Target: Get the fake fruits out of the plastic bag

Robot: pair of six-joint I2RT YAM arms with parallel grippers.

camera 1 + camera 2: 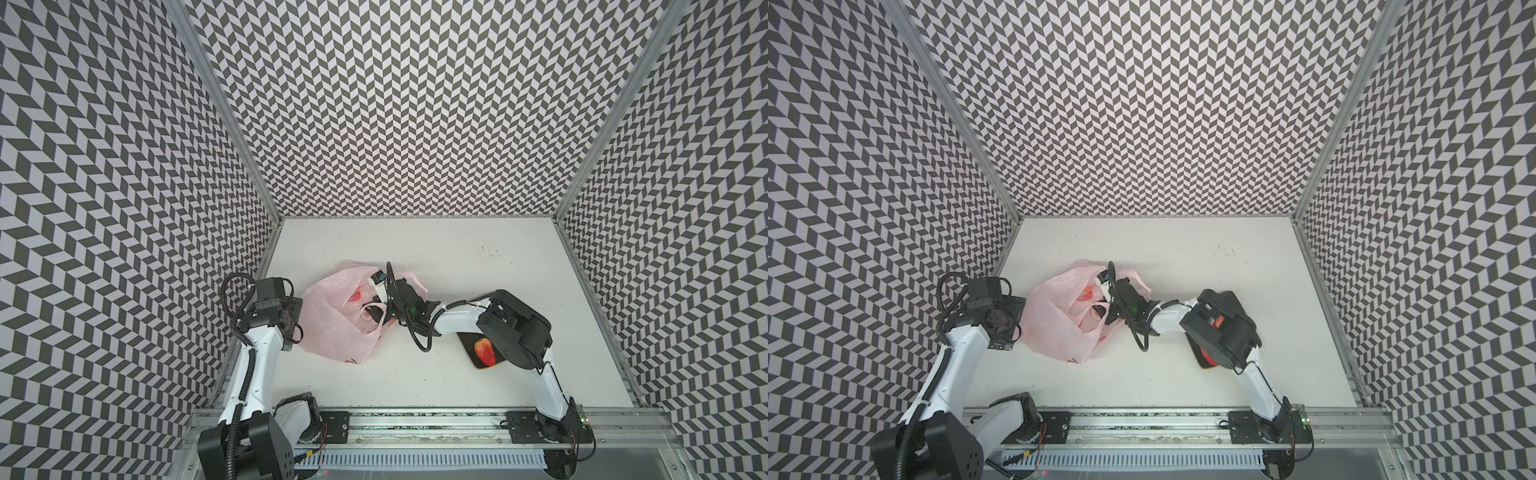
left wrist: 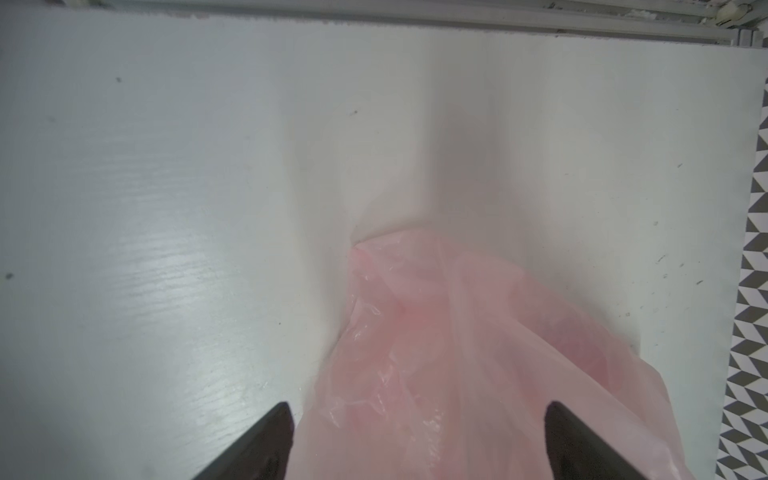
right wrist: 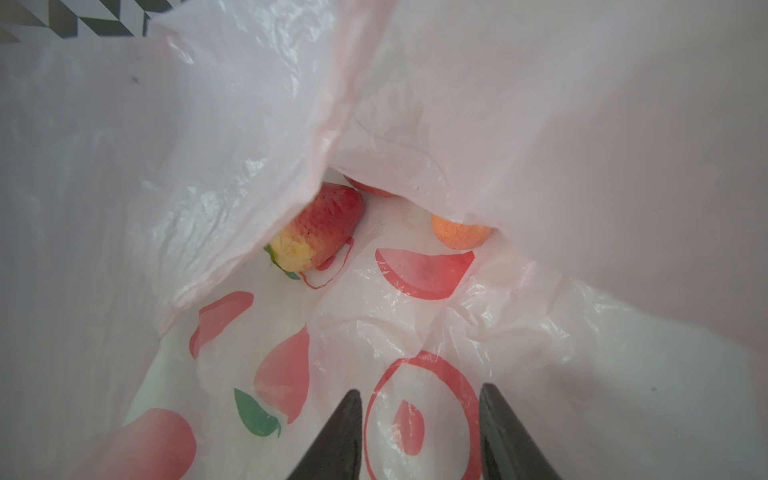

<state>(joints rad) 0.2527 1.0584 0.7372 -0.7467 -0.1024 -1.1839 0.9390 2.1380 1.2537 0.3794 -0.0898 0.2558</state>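
The plastic bag (image 1: 332,328) is seen crumpled on the table (image 1: 457,257), left of centre, in both top views. The right gripper (image 3: 419,390) is inserted in the bag mouth, jaws parted, nothing held. Inside, a red-yellow mango (image 3: 320,226), an orange ball (image 3: 459,235) and a half-hidden red fruit (image 3: 370,189) are seen beyond the tips, untouched. The left gripper (image 2: 415,409) is spread wide over the bag's edge, nothing clamped. A second mango (image 1: 485,351) is laid on the dark board (image 1: 467,343) under the right arm.
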